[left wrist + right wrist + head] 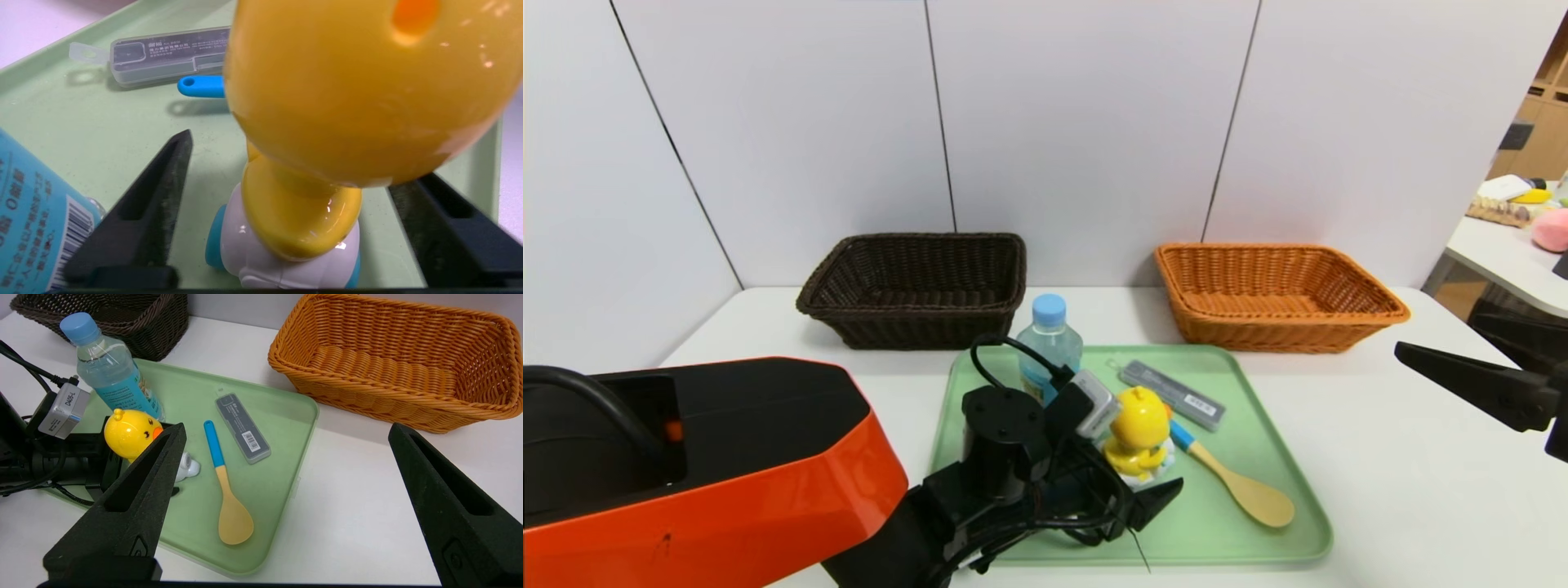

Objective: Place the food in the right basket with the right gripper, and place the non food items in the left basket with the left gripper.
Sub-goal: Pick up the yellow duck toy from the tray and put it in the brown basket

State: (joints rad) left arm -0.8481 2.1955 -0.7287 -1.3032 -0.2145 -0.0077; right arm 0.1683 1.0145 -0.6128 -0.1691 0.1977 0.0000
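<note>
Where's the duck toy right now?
In the head view, the duck toy stands on the green tray, right of the bottle, with the spoon on its other side. The left claw straddles it, not yet gripping.

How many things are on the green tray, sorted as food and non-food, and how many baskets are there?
Food: 1, bottle
Non-food: 3, duck toy, spoon, grey case
Baskets: 2, dark brown basket, orange basket
Total: 6

Bright, even light from above. The duck (367, 94) is near the left wrist camera and blurred, with small glare. Soft shadows lie on the tray (102, 134).
</note>
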